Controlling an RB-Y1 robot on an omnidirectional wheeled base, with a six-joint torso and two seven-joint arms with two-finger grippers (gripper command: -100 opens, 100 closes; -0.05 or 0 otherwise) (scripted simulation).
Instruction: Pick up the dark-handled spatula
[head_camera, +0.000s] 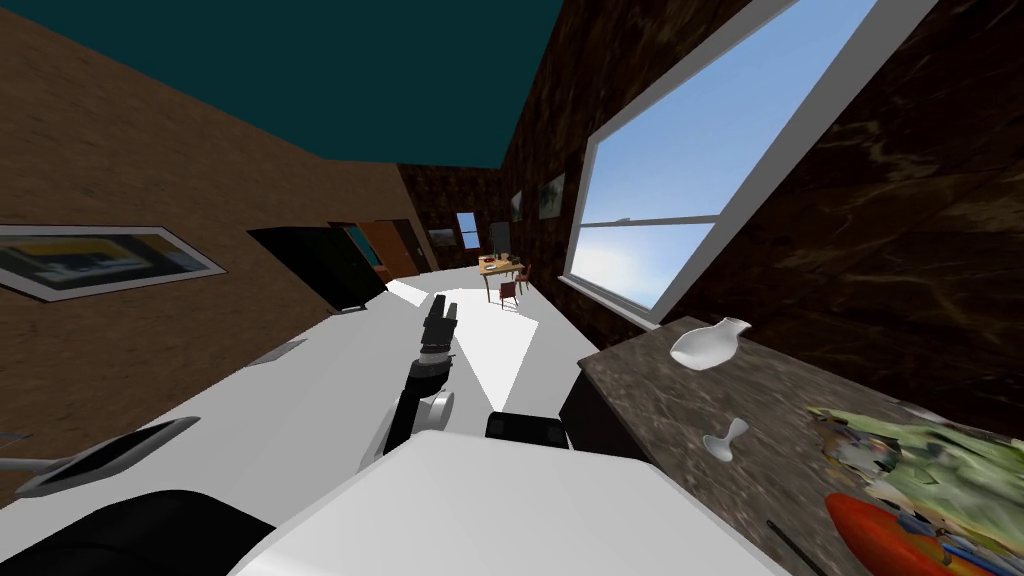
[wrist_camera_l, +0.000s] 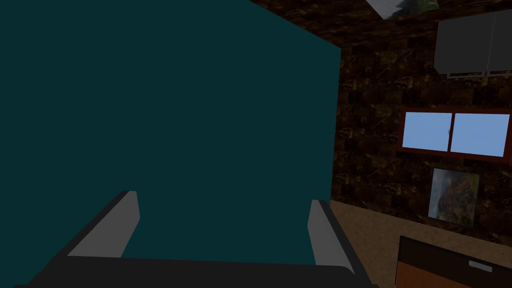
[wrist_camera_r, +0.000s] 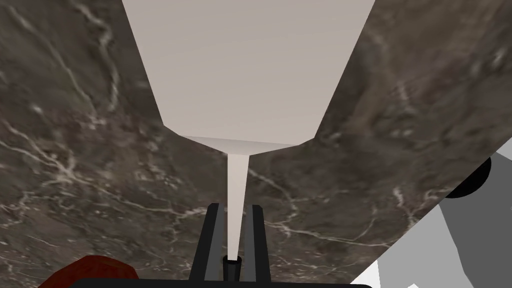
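Observation:
The spatula (wrist_camera_r: 245, 75) has a broad pale blade that narrows to a thin neck and ends in a short dark handle (wrist_camera_r: 231, 265). My right gripper (wrist_camera_r: 235, 207) is shut on it, its two fingers close on either side of the top of the handle. The blade points away from the hand, with the dark marbled counter top (wrist_camera_r: 75, 150) behind it. I cannot tell whether the blade touches the counter. My left gripper (wrist_camera_l: 223, 197) is open and holds nothing. In the head view the left gripper (head_camera: 440, 310) is stretched forward over the white floor.
The marbled counter (head_camera: 660, 400) runs along my right under a large window. On it are a white vessel (head_camera: 708, 345), a small white piece (head_camera: 725, 440), a green heap (head_camera: 920, 450) and a red object (head_camera: 880, 535). A small table with chairs (head_camera: 503, 272) stands far ahead.

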